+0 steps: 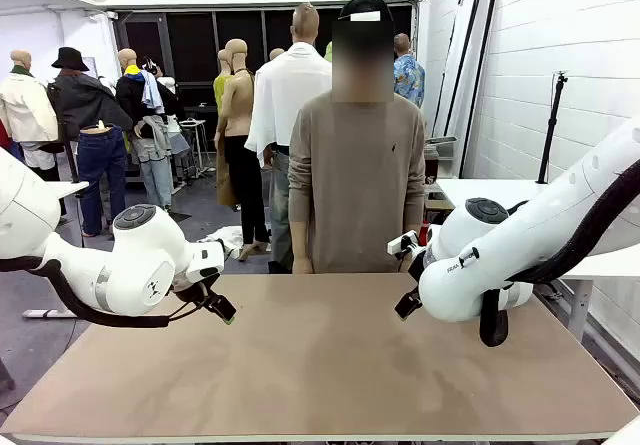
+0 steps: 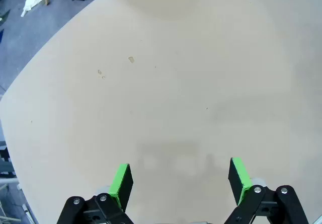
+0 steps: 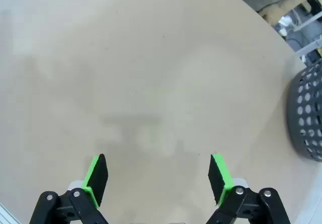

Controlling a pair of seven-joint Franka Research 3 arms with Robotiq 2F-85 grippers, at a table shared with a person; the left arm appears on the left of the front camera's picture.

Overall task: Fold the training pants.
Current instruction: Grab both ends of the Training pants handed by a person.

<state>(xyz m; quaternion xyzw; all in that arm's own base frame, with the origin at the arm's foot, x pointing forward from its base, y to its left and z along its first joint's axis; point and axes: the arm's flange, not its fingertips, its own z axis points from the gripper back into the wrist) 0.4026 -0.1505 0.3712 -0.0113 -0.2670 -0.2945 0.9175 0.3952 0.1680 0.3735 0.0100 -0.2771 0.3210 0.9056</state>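
The training pants are out of view. My left gripper [image 1: 222,308] hangs a little above the brown table [image 1: 320,365] at its left side. In the left wrist view the left gripper [image 2: 181,177] stands open over bare tabletop, with nothing between its green pads [image 2: 121,181]. My right gripper [image 1: 406,305] hovers above the table's right side. Seen from the right wrist, the right gripper [image 3: 158,176] is open too, its pads [image 3: 95,178] wide apart over bare board.
A person [image 1: 355,165] in a beige sweater stands at the table's far edge, hands down by the rim. A dark perforated basket [image 3: 307,118] sits beyond the table edge in the right wrist view. A second white table [image 1: 500,193] stands at back right.
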